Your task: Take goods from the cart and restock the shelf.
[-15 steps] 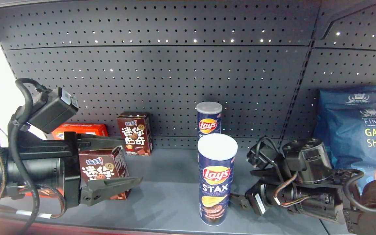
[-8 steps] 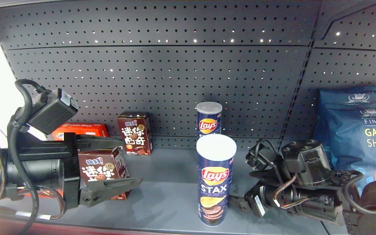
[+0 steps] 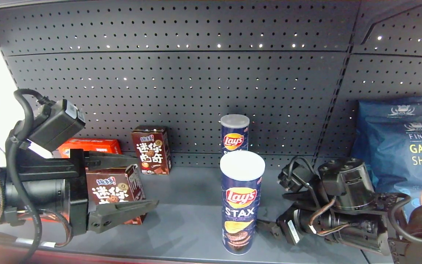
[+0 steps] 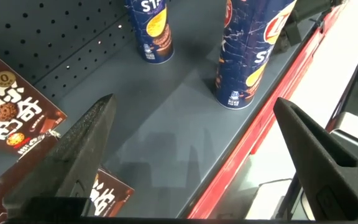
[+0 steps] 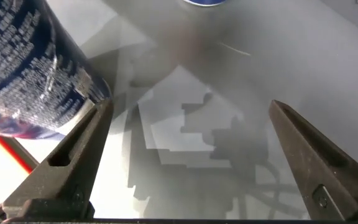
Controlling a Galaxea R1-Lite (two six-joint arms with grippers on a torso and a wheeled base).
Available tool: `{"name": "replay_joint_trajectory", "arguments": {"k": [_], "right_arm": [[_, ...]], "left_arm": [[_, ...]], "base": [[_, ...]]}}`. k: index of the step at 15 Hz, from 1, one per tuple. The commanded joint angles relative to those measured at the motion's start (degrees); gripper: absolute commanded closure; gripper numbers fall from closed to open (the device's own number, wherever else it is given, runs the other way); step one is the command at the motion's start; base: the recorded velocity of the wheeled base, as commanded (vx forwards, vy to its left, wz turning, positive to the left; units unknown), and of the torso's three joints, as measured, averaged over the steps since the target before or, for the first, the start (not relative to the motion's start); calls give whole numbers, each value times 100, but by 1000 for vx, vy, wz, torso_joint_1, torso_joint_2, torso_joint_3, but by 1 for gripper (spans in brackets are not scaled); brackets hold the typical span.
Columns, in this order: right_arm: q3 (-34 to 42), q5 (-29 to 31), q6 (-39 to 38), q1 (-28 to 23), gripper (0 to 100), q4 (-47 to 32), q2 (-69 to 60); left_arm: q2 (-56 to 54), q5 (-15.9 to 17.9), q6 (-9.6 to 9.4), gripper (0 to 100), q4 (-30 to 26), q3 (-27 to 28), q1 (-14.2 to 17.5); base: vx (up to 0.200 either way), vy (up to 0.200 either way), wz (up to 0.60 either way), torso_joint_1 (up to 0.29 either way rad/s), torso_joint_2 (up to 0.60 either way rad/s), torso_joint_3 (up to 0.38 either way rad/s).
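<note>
The shelf point(image 3: 189, 209) carries two upright chip cans in a line. The front chip can point(image 3: 241, 205) is near the red edge strip point(image 4: 247, 162), and the rear chip can point(image 3: 234, 135) is straight behind it against the pegboard back panel point(image 3: 181, 84).

The right tool point(image 5: 188, 109) lies low on the shelf on the right of the front can's base. Its fingers are spread wide over bare shelf and grip nothing, and the can stands just outside one finger.

The left tool point(image 3: 147, 179) hangs at the shelf's left end, likewise wide open and holding nothing. In the head view the front cookie box point(image 3: 114, 189) shows between its fingers. In the left wrist view the gap holds bare shelf, with a box corner beside one finger.

A rear cookie box point(image 3: 151, 149) stands by the back panel, with an orange box point(image 3: 90, 145) lying flat to its left. Blue snack bags point(image 3: 405, 154) crowd the right end behind the right arm.
</note>
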State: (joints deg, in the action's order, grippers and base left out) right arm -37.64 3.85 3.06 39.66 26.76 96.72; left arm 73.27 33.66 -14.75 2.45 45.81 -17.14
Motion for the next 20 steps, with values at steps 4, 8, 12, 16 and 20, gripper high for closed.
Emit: {"name": "replay_joint_trajectory", "arguments": {"k": [4,8,12,16,20], "right_arm": [[521,98,-297,-301,0,-4,-1208],[1207,168,-359,-1021,0,-57,-2676],[2112,107,-350,-2164,0,-74,-4038],[3009,-42,-350,-3113,0,-83,-5067],[3597,476,-315,-3254,0,-479,-6112]], "left_arm": [[-418,-131,34,0,-8,-301,35],[-1078,-518,359,0,-17,-424,53],[-1842,-509,403,0,-8,-872,563],[-2765,-518,535,0,-8,-1892,932],[-4013,-887,666,0,-17,-3140,1398]], "base": [[0,0,0,0,0,0],[0,0,0,0,0,0],[0,0,0,0,0,0],[0,0,0,0,0,0],[0,0,0,0,0,0]]}}
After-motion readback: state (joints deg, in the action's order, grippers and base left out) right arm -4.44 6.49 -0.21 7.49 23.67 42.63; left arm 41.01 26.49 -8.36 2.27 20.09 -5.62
